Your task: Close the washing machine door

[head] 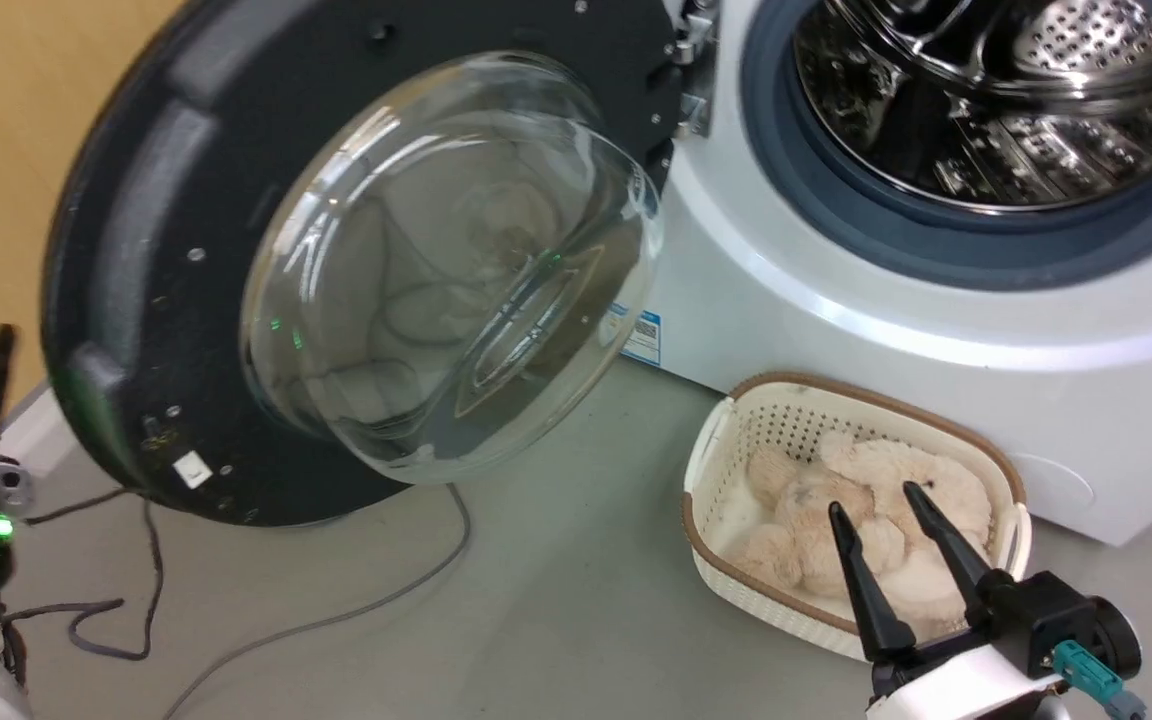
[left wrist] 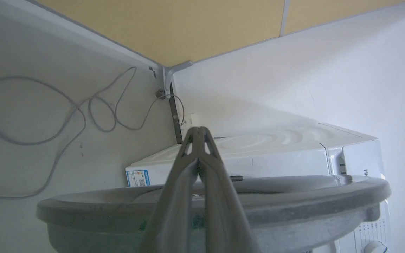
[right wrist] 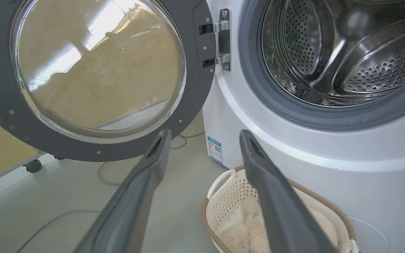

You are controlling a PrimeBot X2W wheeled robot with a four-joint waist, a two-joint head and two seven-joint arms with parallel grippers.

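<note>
Reading this as set-up for the push: the washing machine door (head: 136,250) is wide open, swung out on its hinge (right wrist: 220,38) to the left of the washing machine (head: 836,330), with its glass bowl window (head: 446,270) bulging toward me. My left gripper (left wrist: 199,131) has its fingers pressed together with nothing between them, and sits at the door's free edge on the outer side. Sensible spot: farthest from the hinge, and closed fingers make a stiff pusher. Contact with the rim: can't tell. My right gripper (head: 871,497) is spread apart and empty above the laundry basket (head: 736,590), doing nothing for the door. Basket holds a cream plush toy (head: 786,490). Steel drum (head: 996,100) looks empty in the part I see. Loose cable (head: 436,570) lies on the floor under the door.
</note>
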